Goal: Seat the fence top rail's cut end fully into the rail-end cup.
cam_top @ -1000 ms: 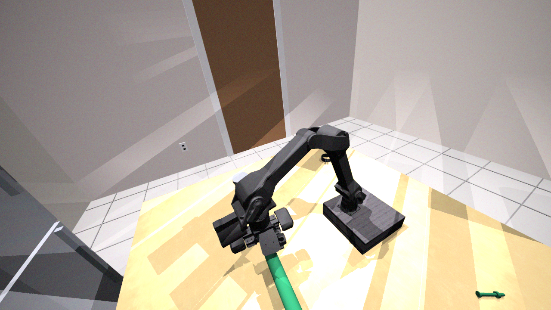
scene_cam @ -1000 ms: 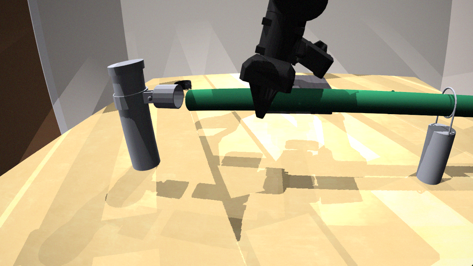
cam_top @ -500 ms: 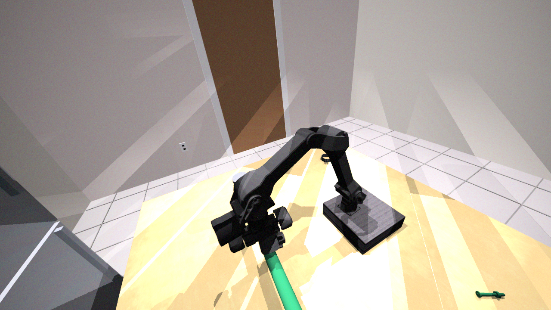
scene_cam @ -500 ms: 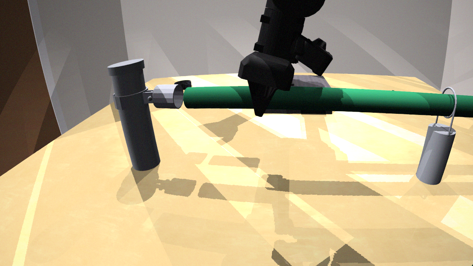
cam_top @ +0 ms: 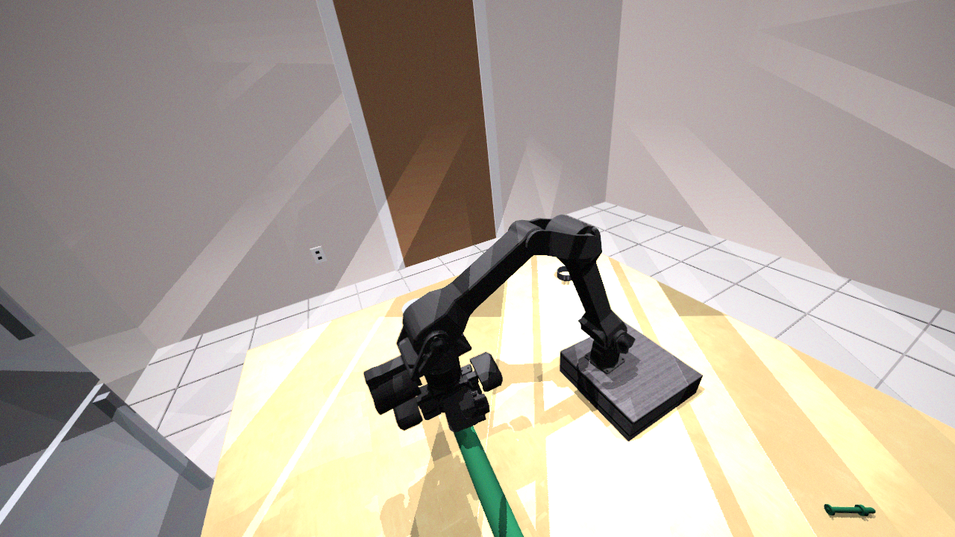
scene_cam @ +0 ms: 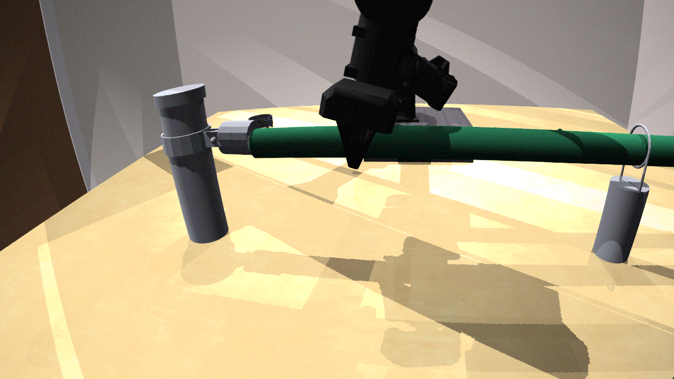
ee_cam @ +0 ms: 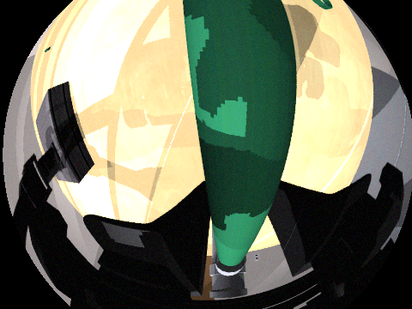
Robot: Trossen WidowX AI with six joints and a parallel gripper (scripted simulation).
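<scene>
My gripper (scene_cam: 356,149) (ee_cam: 233,184) is shut on the green rail (scene_cam: 508,143) (ee_cam: 249,86) (cam_top: 482,467), a short way from its cut end. The rail is roughly level and passes through the wire loop (scene_cam: 649,147) on the short post (scene_cam: 620,221). Its cut end overlaps the mouth of the grey rail-end cup (scene_cam: 233,136) (ee_cam: 229,287) in the exterior view, its lower edge slightly below the cup's. I cannot tell whether the end is inside. The cup hangs on the brace band (scene_cam: 181,145), up on the big post (scene_cam: 200,202), a little below the post cap (scene_cam: 180,97).
The arm's dark base block (cam_top: 650,374) (ee_cam: 69,133) stands on the table behind the rail. A small black ring part (cam_top: 564,274) (scene_cam: 260,117) lies at the table's back. A small green part (cam_top: 847,511) lies toward the right in the top view.
</scene>
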